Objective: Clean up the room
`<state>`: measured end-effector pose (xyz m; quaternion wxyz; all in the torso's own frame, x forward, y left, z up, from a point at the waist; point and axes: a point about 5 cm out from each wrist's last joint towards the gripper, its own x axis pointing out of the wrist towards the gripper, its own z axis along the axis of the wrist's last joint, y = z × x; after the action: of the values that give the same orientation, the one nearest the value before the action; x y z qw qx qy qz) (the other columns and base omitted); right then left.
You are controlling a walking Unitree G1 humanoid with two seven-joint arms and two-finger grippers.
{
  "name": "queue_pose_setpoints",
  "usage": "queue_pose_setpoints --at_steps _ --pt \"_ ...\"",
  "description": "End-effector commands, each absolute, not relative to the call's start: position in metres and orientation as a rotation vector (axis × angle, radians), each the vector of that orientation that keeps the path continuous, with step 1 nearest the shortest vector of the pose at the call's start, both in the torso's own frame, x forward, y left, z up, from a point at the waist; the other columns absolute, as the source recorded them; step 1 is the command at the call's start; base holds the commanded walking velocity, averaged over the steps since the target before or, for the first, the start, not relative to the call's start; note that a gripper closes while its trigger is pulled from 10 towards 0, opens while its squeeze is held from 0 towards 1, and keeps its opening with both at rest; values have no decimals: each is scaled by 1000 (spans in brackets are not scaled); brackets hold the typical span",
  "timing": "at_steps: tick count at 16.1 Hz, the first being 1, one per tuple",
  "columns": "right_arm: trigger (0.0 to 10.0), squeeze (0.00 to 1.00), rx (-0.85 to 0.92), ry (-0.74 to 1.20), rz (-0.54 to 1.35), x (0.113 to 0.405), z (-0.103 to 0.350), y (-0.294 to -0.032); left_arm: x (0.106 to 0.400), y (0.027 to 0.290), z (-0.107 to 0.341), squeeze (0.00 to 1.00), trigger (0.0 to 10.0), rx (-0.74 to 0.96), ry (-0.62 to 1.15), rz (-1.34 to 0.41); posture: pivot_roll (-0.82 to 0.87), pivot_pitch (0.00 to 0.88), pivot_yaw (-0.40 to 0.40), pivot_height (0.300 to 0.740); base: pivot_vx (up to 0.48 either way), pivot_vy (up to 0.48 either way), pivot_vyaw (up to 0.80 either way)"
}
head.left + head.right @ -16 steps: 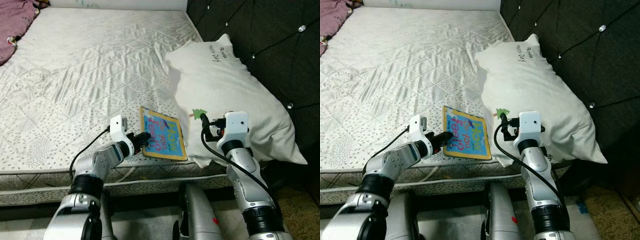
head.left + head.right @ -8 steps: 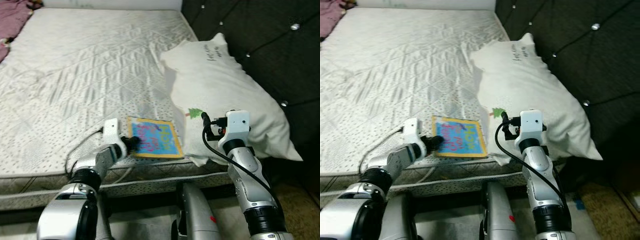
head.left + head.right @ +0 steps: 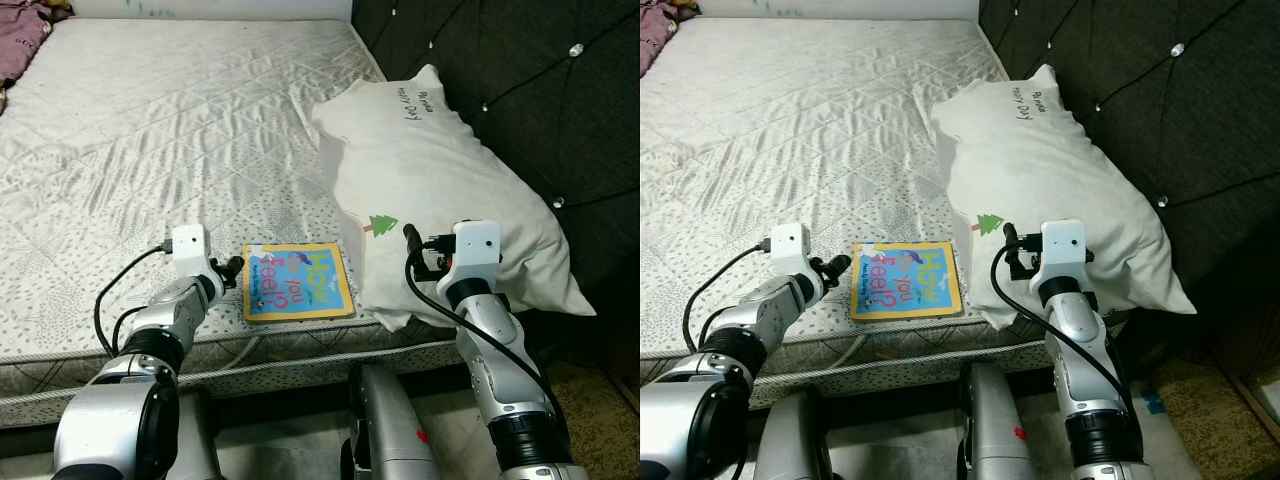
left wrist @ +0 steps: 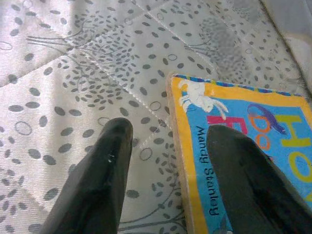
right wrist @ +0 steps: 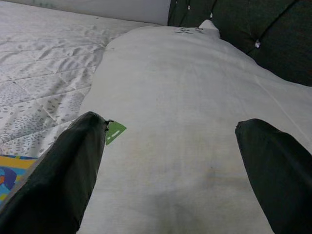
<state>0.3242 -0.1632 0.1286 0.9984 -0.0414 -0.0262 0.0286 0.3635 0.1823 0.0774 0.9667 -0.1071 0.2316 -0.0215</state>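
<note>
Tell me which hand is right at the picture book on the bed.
The left hand: its open fingers straddle the yellow edge of the picture book. The right hand hovers open over the white pillow instead.

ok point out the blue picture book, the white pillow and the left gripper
blue picture book with yellow border [image 3: 297,281], left eye view, cover centre
white pillow [image 3: 440,190], left eye view, top face
left gripper [image 4: 170,146], left wrist view, between fingertips
</note>
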Motion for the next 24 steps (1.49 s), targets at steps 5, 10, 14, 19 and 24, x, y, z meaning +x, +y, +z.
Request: queue_pose_setpoints --at_steps 5,10,14,19,24 --pt "10000 0 -73 -68 47 328 133 -162 368 167 90 1000 10000 -169 311 -21 -150 51 -60 529 0 0 0" --pt "10000 0 -28 -87 79 332 135 -154 329 173 109 1000 10000 -28 22 44 -94 0 -36 529 0 0 0" --pt "10000 0 31 -92 173 336 133 -137 308 192 120 1000 10000 118 -121 176 -51 0 -27 529 0 0 0" --pt "10000 0 56 -140 204 346 139 -137 325 184 154 0 10000 207 -220 71 -23 0 -22 529 0 0 0" --pt "10000 0 107 -178 163 344 142 -139 314 171 139 0 10000 132 -194 -13 -41 0 10 599 0 0 0"
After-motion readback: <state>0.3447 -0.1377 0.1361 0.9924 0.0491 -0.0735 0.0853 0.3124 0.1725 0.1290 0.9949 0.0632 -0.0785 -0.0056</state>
